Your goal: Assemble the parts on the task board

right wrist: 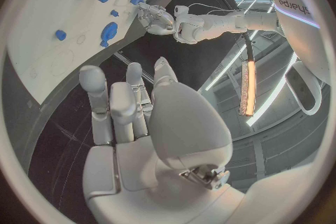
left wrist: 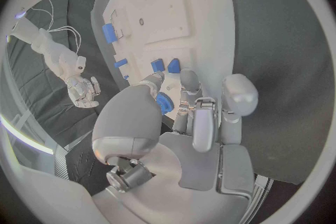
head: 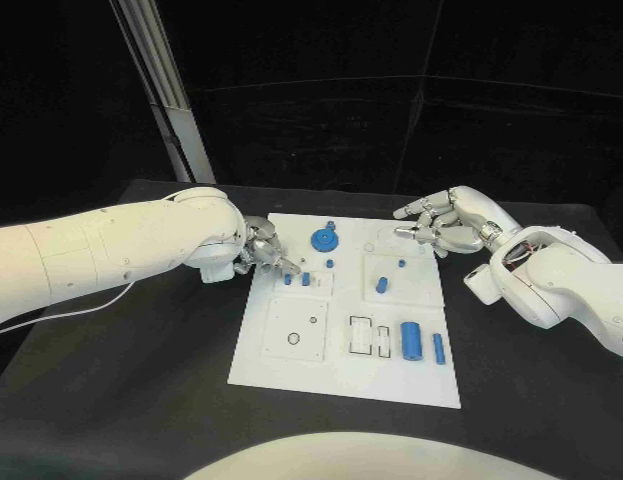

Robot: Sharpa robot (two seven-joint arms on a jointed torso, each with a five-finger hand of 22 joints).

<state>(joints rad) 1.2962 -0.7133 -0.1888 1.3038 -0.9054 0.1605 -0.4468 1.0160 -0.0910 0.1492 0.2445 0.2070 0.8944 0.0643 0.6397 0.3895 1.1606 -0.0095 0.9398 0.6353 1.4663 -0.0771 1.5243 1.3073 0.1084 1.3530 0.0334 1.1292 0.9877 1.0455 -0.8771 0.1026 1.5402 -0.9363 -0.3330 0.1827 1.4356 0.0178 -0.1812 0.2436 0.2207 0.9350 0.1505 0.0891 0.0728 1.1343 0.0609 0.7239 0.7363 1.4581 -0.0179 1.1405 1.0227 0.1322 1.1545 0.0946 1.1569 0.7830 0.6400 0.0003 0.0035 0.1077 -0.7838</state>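
The white task board [head: 343,372] lies mid-table. On it are a blue gear [head: 324,239], two small blue parts [head: 295,279], a blue cylinder [head: 414,340] and a thin blue bar [head: 438,348]. My left hand [head: 261,250] is at the board's far left corner, fingertips just behind the two small parts. In the left wrist view a small blue part [left wrist: 164,103] lies on the board beyond its thumb and fingers [left wrist: 189,89]. My right hand [head: 441,225] hovers over the far right corner with fingers apart [right wrist: 112,101] and nothing in them. The right wrist view shows the gear [right wrist: 108,31] and my left hand [right wrist: 155,18].
A grey pole [head: 167,100] rises behind the table's far left corner. Recessed outlines [head: 369,337] and a plate with round holes [head: 295,338] mark the board's near half. Other small blue parts [head: 382,284] stand mid-board. Bare black table [head: 124,400] flanks the board.
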